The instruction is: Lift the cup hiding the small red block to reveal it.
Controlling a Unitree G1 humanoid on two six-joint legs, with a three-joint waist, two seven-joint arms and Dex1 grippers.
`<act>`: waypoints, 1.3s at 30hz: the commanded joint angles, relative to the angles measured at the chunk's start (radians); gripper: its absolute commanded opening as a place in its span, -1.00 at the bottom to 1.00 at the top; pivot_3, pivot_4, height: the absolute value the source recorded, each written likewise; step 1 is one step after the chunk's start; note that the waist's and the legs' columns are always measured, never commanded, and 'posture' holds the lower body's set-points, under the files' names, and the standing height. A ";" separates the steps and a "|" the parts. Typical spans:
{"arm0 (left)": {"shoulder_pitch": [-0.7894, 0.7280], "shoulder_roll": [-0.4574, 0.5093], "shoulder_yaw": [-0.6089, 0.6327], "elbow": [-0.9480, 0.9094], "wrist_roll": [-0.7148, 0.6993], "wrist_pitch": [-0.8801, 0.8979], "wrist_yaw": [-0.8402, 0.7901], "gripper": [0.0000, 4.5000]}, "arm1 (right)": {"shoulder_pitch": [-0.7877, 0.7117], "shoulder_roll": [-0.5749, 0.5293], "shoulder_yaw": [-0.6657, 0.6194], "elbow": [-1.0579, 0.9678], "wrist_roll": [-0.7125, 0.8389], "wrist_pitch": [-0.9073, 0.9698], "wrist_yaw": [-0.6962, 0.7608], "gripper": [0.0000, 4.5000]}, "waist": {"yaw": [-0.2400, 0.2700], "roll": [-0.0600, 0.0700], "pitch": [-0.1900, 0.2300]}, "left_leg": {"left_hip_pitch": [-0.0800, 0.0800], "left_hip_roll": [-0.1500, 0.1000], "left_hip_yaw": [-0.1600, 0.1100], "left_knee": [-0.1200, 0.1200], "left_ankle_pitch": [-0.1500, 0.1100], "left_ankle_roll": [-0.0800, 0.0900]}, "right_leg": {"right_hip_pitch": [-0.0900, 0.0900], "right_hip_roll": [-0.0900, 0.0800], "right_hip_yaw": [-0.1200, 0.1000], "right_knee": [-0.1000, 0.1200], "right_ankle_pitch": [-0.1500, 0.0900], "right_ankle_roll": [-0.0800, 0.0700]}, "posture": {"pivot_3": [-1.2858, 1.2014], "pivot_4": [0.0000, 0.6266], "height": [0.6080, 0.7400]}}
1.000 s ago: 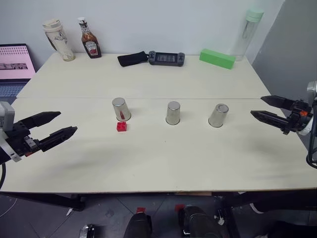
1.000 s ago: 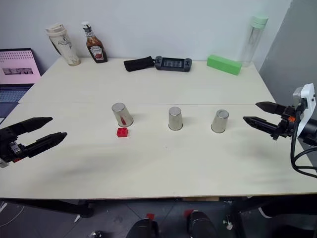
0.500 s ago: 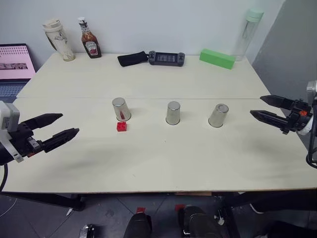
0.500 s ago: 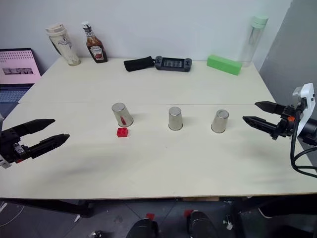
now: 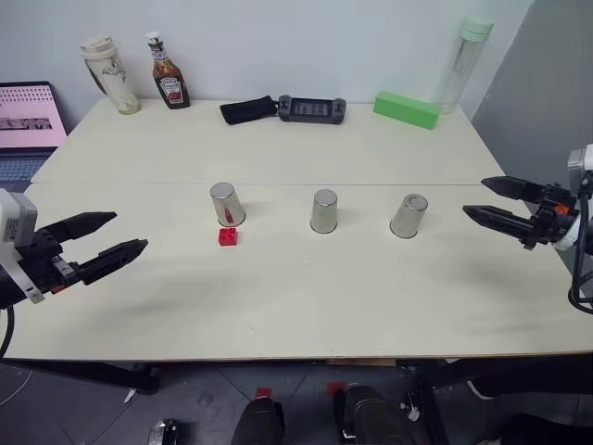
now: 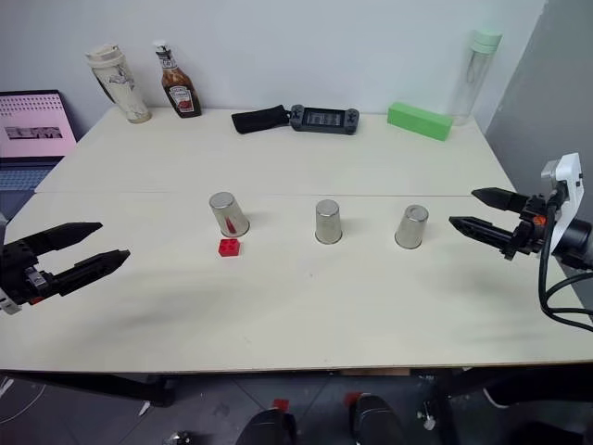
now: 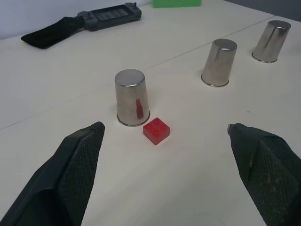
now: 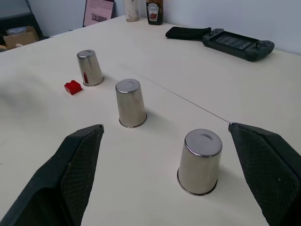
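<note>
Three small shiny silver metal tumblers stand upside down in a row across the middle of the pale wooden table (image 5: 306,306), set well apart from one another, presumably so that any one can be lifted without knocking its neighbour. The small bright red plastic block (image 5: 227,236) lies in the open, just beside and in front of the leftmost silver tumbler (image 5: 226,204), whose polished side carries a red reflection of it. So the block looks already revealed, or not yet hidden (I cannot tell which from here).

The middle tumbler (image 5: 323,211) and the right-hand tumbler (image 5: 408,216) look identical: slightly tapered, mirror-bright, flat bases up, no mark to tell them apart.

The left gripper (image 5: 104,237) hangs well above the table's left side, its two black fingers spread wide and holding nothing, aimed roughly towards the leftmost tumbler. The right gripper (image 5: 495,202) hovers off the right edge, fingers likewise parted and empty, pointing at the row. Both seem parked clear of the cups, leaving the row in full sight.

Along the far edge sit a ketchup bottle (image 5: 168,73), a black handheld game console (image 5: 311,108) and a long green box (image 5: 406,109).
</note>
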 commanded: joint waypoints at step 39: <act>0.036 -0.010 0.002 -0.023 0.025 -0.024 0.017 0.98 | -0.047 0.019 0.023 -0.020 0.004 -0.008 -0.008 1.00 | 0.000 0.000 0.000 | 0.000 0.000 0.000 0.000 0.000 0.000 | 0.000 -0.001 0.000 0.000 0.000 0.000 | 0.03 -0.52 1.00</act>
